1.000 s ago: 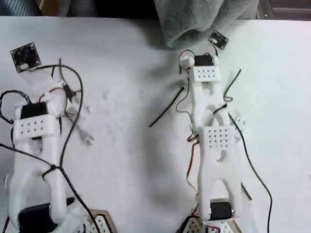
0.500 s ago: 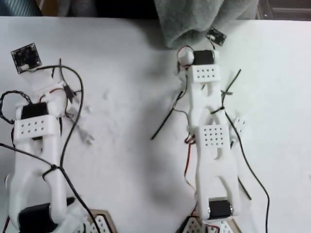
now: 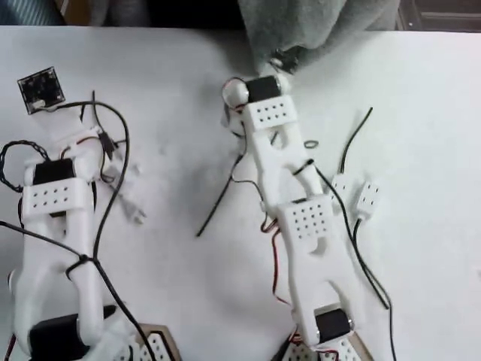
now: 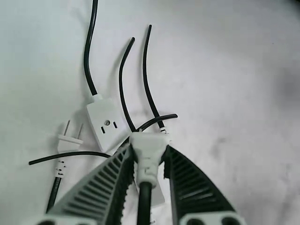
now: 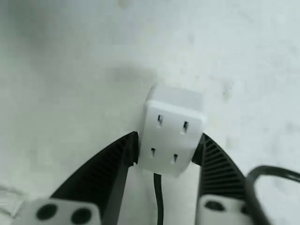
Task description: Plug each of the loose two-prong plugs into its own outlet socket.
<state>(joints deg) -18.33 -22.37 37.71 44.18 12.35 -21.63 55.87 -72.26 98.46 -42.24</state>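
In the left wrist view my left gripper (image 4: 147, 150) is shut on a white plug (image 4: 146, 157) whose black cord runs back between the fingers; its prongs are hidden. Just beyond it on the table lie a white outlet socket (image 4: 104, 125) and a loose two-prong plug (image 4: 70, 139). My right gripper (image 5: 168, 140) is shut on a white outlet socket (image 5: 172, 136) with its slots facing the camera. In the high view the right arm (image 3: 301, 218) slants up towards the table's middle back, and the left arm (image 3: 52, 195) stands at the left.
Two white cord ends (image 3: 355, 192) lie right of the right arm. A black cord (image 3: 218, 203) trails left of that arm. Another loose plug (image 3: 135, 214) lies beside the left arm. A grey cloth (image 3: 301, 30) hangs over the back edge.
The right arm has swung left across the table, taking its socket and the trailing black cord with it. The left arm has kept still.
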